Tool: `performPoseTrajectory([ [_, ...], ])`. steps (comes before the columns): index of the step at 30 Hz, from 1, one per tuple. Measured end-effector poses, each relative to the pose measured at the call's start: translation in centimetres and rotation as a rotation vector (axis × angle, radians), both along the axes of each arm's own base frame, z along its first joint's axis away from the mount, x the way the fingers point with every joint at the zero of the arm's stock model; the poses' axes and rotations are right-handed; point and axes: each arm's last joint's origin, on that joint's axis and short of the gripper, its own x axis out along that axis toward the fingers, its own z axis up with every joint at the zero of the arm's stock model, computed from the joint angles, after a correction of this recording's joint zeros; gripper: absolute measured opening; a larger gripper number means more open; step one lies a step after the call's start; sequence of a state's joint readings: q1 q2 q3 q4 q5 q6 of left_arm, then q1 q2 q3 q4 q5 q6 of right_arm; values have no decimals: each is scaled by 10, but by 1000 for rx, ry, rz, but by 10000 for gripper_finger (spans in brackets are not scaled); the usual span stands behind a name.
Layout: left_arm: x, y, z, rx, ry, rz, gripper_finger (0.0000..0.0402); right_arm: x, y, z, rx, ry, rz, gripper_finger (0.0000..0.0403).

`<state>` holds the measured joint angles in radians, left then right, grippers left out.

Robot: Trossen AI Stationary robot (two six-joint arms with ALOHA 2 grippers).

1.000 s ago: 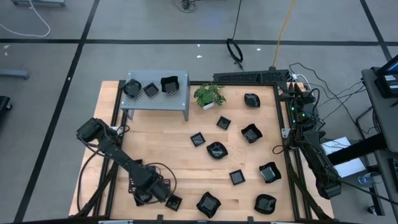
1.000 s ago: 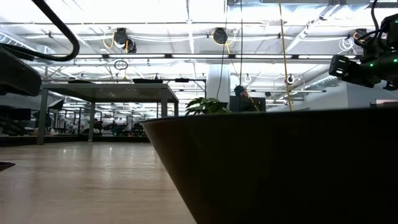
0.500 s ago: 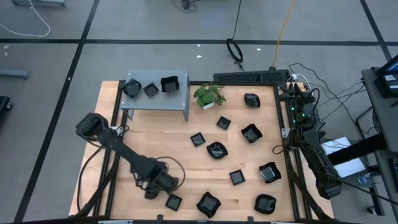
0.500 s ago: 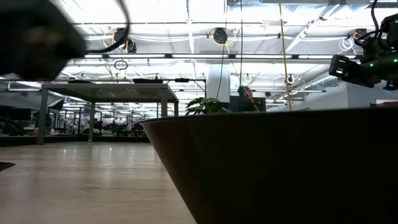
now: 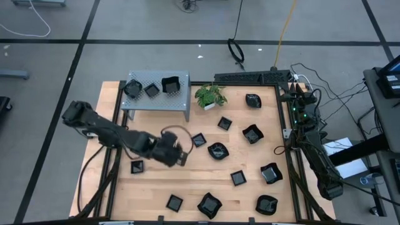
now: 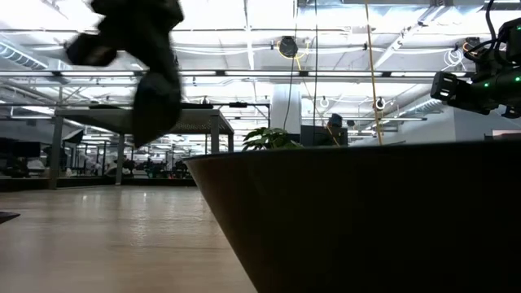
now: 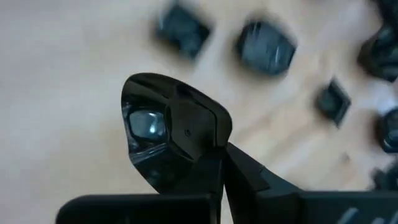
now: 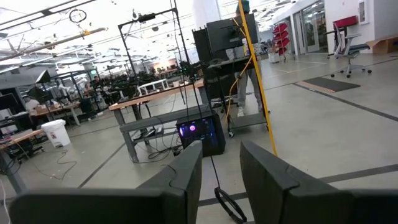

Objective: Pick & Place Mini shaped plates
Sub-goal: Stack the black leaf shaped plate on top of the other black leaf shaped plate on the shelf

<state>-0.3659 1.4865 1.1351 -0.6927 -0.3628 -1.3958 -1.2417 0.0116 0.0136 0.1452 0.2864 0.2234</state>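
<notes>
Left hand, on an arm stretched low across the table, hangs near mid-table, clamped on a glossy black dish held by its rim. Right hand sits parked off the table's right edge, fingers apart. Fourteen other mini plates lie about: three on the grey perforated stand, eleven on the wood. Half a second ago the left hand was lower, near the front edge.

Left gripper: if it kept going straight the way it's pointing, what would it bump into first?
Probably the rounded plate ahead of the left gripper, which carries a small plate. It's raised, so it might pass over.
</notes>
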Motion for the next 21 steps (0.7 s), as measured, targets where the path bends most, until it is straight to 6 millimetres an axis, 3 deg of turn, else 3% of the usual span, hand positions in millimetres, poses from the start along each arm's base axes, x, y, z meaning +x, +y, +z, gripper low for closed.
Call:
performPoseTrajectory([
  [4,-2,28,20,313,-38,-95,5,0,0,0,0,0,0,100],
  [11,-8,87,51,794,88,-199,10,0,0,0,-1,0,0,100],
  [21,-35,172,71,1020,389,-233,12,0,0,0,-1,0,0,100],
])
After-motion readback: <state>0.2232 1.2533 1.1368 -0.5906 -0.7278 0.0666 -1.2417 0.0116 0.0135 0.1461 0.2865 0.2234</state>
